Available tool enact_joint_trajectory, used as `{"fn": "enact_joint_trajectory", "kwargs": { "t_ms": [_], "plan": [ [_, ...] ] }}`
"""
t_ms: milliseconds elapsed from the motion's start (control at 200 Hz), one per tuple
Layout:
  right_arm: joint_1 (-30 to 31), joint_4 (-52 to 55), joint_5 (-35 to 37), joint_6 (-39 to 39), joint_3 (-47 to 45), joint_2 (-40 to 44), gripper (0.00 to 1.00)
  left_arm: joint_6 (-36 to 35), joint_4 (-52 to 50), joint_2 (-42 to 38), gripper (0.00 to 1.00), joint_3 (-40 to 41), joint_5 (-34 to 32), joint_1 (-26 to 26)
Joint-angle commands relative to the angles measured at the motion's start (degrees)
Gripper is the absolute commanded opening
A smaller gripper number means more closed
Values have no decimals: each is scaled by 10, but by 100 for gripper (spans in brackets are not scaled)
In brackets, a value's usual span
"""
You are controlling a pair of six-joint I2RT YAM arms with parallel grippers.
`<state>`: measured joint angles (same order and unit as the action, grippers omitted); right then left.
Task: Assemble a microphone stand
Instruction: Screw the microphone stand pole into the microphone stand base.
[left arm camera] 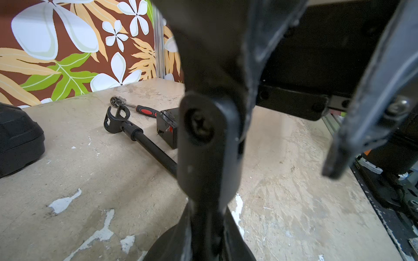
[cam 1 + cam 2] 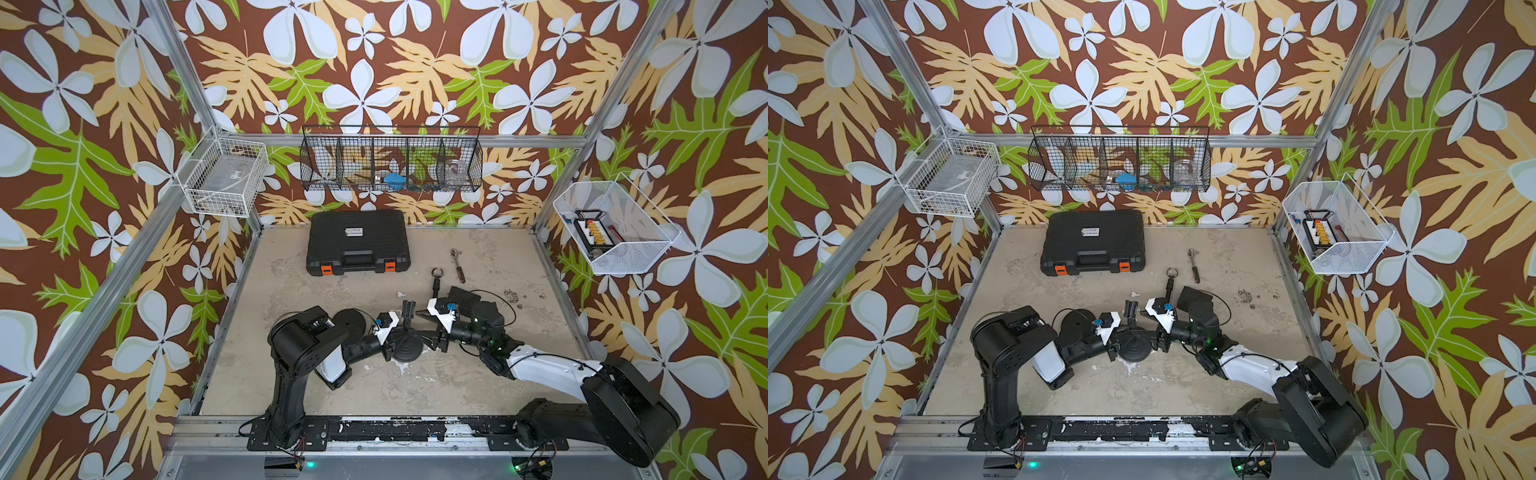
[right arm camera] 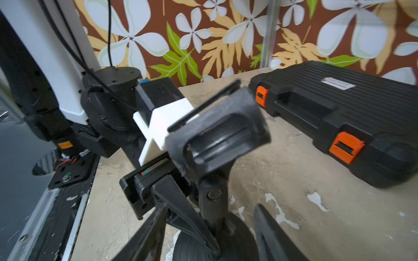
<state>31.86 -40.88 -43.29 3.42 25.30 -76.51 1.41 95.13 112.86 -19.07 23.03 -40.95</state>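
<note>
A round black base [image 2: 406, 349] [image 2: 1133, 348] stands on the table in both top views, with a short stem and a black microphone clip [image 2: 408, 309] [image 3: 217, 135] upright on it. My left gripper [image 2: 395, 338] [image 1: 208, 230] is shut on that stem [image 1: 208, 146] just above the base [image 1: 172, 244]. From the opposite side my right gripper [image 2: 433, 338] [image 3: 210, 237] is open, its fingers [image 3: 273, 237] apart on either side of the stem and base [image 3: 235, 246]. A black rod [image 2: 436, 284] [image 1: 144, 140] ending in a ring clip lies loose behind them.
A closed black tool case [image 2: 357, 241] [image 3: 339, 117] with orange latches sits at the back. A ratchet wrench [image 2: 458, 262] [image 1: 133, 105] and a small black box [image 2: 463, 296] [image 1: 167, 128] lie near the rod. Wire baskets [image 2: 390, 160] hang on the walls.
</note>
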Motion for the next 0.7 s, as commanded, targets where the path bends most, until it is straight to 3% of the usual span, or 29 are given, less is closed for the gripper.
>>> {"fn": "enact_joint_trajectory", "kwargs": {
  "t_ms": [0,170,285,390,480,535,636,696],
  "plan": [
    [-4,64,-97,87,43,-32,62,20,68,10,9,2,-5,1],
    [-4,54,-113,120,70,-76,56,20,68,12,8,3,-6,1],
    [-4,41,-119,119,81,-96,39,18,69,11,7,4,-7,1],
    [-4,13,-116,103,72,-100,32,18,67,10,7,5,-9,1],
    [-4,-47,-94,62,45,-97,14,18,68,11,8,5,-11,1],
    [-2,-104,-51,21,17,-95,0,18,68,10,9,5,-13,1],
    [19,-187,86,-52,-35,-85,0,21,68,7,11,4,-12,1],
    [61,-177,248,-82,-49,-75,0,23,68,5,12,3,-11,1]
  ]
}}
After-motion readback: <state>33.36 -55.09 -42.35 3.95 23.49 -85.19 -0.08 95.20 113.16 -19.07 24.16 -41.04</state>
